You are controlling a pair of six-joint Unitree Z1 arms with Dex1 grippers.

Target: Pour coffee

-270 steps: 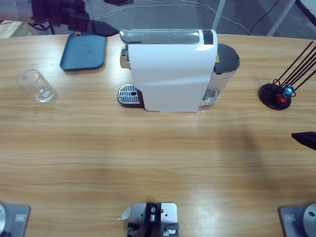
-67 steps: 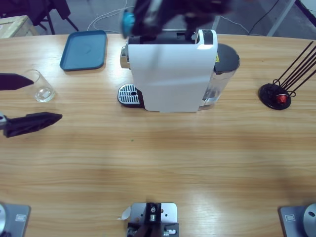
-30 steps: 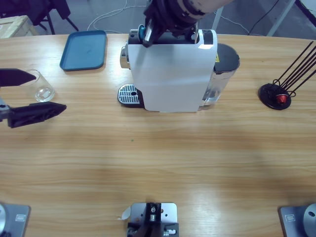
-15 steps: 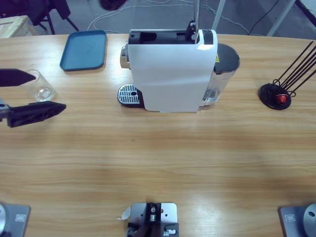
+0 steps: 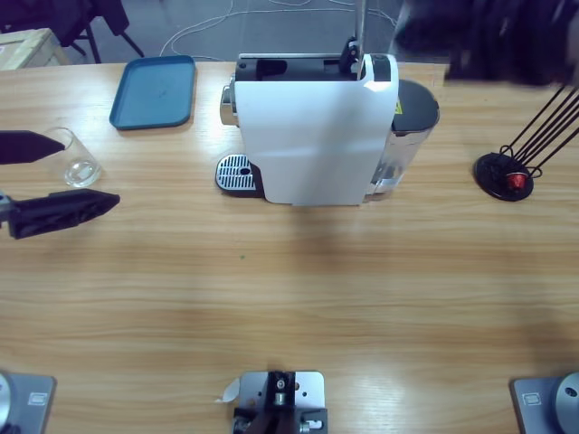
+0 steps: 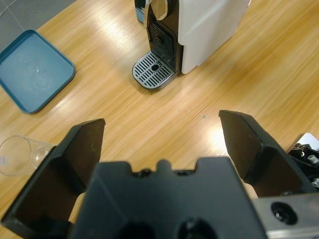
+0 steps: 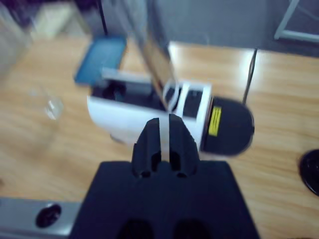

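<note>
The white coffee machine (image 5: 317,127) stands mid-table with its silver lever (image 5: 359,25) raised and the top slot (image 5: 289,63) open; no capsule shows in it. A clear glass (image 5: 77,161) stands at the far left. My left gripper (image 5: 89,170) is open, its jaws above and below the glass in the high view. In the left wrist view the gripper (image 6: 162,124) hangs high, and the glass (image 6: 17,154) lies outside its left jaw. My right gripper (image 7: 163,124) is shut on nothing visible above the machine (image 7: 149,112), and shows as a dark blur (image 5: 479,41) at top right.
A blue tray (image 5: 154,90) lies at the back left. The drip grate (image 5: 235,172) sits at the machine's left end, the black-lidded water tank (image 5: 412,113) at its right. A wire capsule stand (image 5: 507,176) holding a red capsule (image 5: 516,181) is at the far right.
Earlier the right gripper held a blue capsule over the machine's open top. It has since pulled away to the upper right and the capsule no longer shows. The left gripper barely moved.
</note>
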